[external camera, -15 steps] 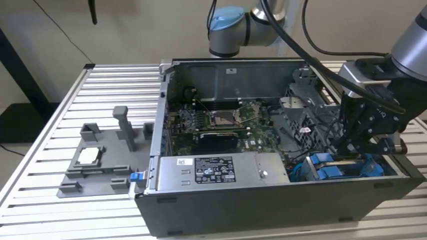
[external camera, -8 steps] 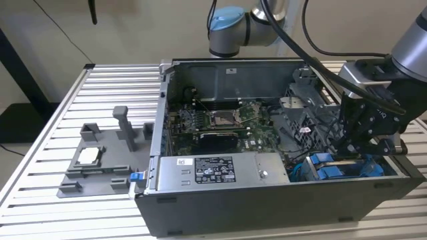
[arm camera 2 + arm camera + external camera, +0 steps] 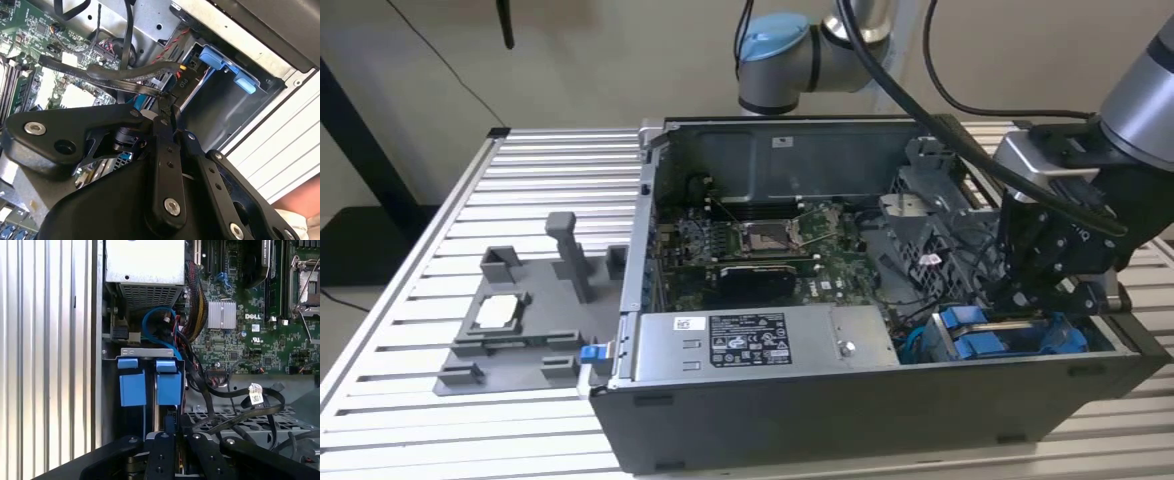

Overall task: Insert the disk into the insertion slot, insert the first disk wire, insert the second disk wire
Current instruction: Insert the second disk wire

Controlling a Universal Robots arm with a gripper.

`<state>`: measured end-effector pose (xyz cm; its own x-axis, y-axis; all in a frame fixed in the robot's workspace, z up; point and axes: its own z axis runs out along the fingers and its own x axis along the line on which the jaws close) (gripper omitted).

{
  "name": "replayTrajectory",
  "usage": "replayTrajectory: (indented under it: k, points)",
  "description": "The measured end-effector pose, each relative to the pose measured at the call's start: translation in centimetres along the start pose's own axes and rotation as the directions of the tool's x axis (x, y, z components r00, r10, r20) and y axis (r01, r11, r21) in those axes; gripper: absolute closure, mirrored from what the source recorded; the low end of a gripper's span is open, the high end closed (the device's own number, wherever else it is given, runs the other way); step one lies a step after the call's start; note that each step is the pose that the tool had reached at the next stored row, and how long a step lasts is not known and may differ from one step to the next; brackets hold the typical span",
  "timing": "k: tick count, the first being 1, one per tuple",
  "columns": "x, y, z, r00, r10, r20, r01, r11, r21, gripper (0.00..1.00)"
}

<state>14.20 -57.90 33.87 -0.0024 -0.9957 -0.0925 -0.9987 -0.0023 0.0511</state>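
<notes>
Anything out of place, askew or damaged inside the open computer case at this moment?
No damage stands out. Loose black cables sprawl unplugged across the dark grey metal drive cage in the first wrist view. The black robot hand sits low by the blue plastic carrier tabs in the exterior view.

A robotics lab: open computer case [image 3: 881,400] on slatted aluminium table [image 3: 520,180].

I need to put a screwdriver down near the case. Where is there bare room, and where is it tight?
Free: the slatted table behind the grey fixture, at the exterior view's left of the computer case. Crowded: the case corner with the blue drive fittings, where the tool hangs among black cables.
</notes>
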Motion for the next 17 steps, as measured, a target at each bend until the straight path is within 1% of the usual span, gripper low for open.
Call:
replayTrajectory:
  k: [5, 7, 8, 10, 11, 17]
  points:
    - [0.02, -0.01, 0.21, 1.0000, 0.000, -0.0015, 0.000, 1.0000, -0.0004, 0.84]
    - [0.03, -0.01, 0.24, 1.0000, 0.000, -0.0012, 0.000, 1.0000, -0.0006, 0.84]
    - [0.03, -0.02, 0.29, 1.0000, 0.000, 0.0000, 0.000, 1.0000, -0.0005, 0.82]
    - [0.02, -0.01, 0.23, 1.0000, 0.000, -0.0001, 0.000, 1.0000, -0.0006, 0.82]
    - [0.00, 0.00, 0.01, 1.0000, 0.000, -0.0004, 0.000, 1.0000, -0.0007, 0.76]
    - [-0.19, 0.11, -2.05, 1.0000, 0.001, -0.0006, -0.001, 1.0000, -0.0007, 0.76]
